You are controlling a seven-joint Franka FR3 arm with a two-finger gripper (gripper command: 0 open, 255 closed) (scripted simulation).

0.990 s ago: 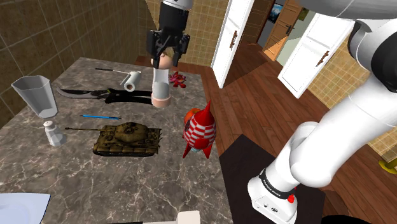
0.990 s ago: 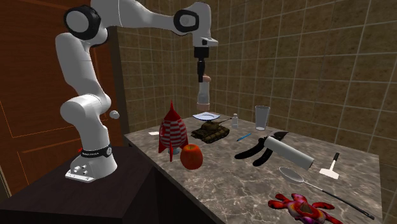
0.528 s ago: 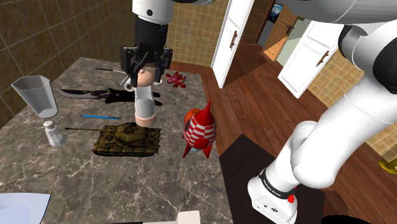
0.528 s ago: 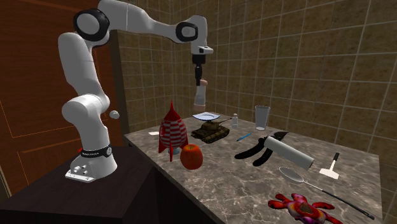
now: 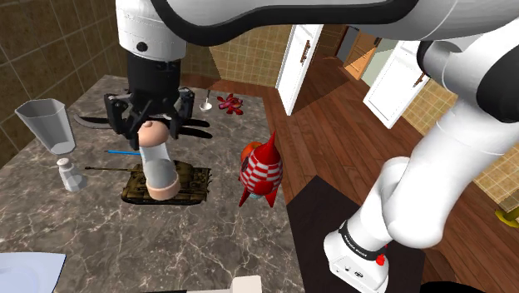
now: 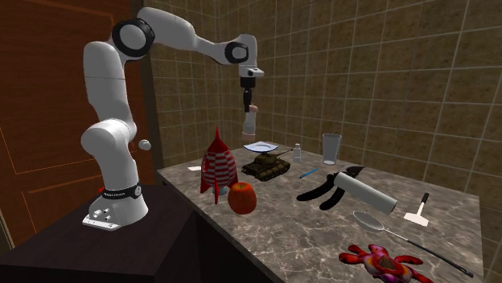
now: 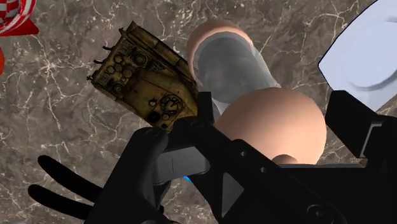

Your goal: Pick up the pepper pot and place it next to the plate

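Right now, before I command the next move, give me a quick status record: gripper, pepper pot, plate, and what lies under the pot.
gripper: shut on the pepper pot at its knob end
pepper pot: peach ends, greyish body, hanging base-down, clear above the table
plate: white, on the table, shoulder view's lower left
below: toy tank on the table, beside the pot's base in the wrist view
task: pot not yet set down

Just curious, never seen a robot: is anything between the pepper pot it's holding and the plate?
Nothing visible. The end effector holds the pepper pot in the air above the toy tank. From there to the plate lies bare marble counter, with the small shaker off to one side.
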